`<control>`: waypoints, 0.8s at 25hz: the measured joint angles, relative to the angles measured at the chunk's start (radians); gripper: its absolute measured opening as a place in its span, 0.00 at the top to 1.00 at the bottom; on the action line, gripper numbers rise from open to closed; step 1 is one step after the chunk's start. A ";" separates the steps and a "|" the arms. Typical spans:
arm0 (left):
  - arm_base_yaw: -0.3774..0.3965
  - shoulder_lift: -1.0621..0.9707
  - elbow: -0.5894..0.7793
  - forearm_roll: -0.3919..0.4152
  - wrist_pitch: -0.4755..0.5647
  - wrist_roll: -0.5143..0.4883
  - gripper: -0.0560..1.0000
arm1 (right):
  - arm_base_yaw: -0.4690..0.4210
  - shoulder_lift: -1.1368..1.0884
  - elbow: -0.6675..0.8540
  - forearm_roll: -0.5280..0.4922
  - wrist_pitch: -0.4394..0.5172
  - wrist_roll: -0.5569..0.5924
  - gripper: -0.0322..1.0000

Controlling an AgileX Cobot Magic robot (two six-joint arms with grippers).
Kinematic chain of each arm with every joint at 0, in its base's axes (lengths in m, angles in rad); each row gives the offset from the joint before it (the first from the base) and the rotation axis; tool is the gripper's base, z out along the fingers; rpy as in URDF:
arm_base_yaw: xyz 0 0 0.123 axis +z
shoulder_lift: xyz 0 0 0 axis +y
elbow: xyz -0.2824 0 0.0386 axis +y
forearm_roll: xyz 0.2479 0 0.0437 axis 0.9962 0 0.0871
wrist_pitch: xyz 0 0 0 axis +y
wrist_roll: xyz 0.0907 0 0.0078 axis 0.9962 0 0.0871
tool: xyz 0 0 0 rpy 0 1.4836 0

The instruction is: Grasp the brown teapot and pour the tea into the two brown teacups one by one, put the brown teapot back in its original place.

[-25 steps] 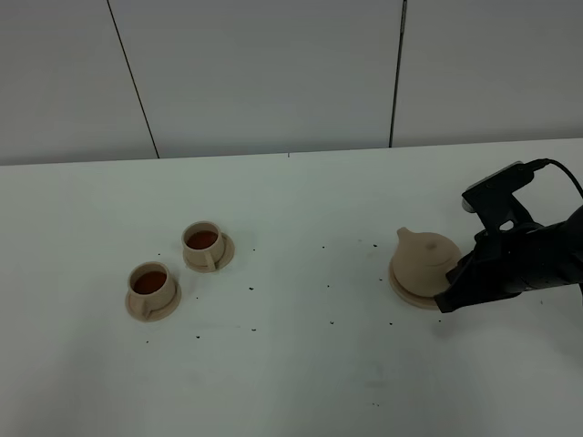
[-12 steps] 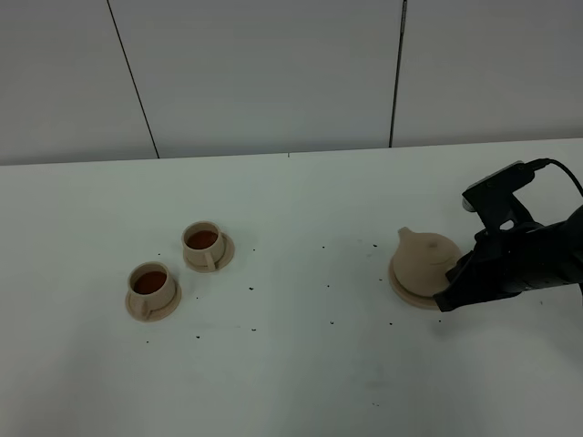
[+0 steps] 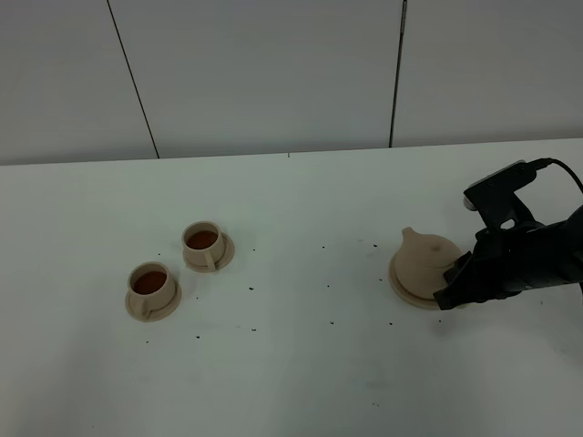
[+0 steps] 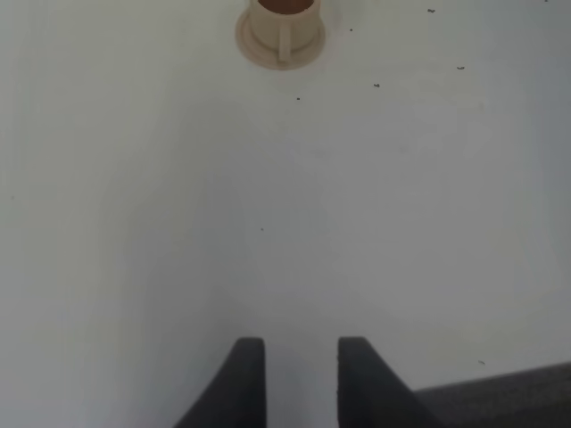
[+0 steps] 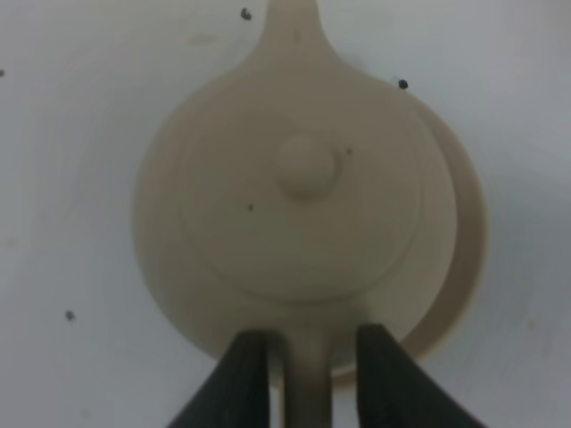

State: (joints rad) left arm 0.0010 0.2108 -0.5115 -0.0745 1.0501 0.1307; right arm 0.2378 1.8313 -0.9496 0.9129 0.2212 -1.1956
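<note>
Right gripper has its two fingers on each side of the brown teapot's handle, a little apart from it. Brown teapot sits on its round plate, just ahead. Only the high view shows both brown teacups, far off. Left gripper is spread over bare table.
</note>
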 joint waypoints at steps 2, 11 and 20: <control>0.000 0.000 0.000 0.000 0.000 0.000 0.69 | 0.000 0.000 0.000 0.000 0.008 0.005 0.73; 0.000 0.000 0.000 0.000 0.000 0.000 0.69 | 0.000 0.000 0.000 0.000 0.026 0.011 0.64; 0.000 0.000 0.000 0.000 0.000 0.000 0.69 | 0.000 -0.002 0.000 0.000 0.026 0.019 0.56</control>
State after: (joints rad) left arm 0.0010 0.2108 -0.5115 -0.0745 1.0501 0.1307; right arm 0.2378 1.8291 -0.9496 0.9129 0.2475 -1.1766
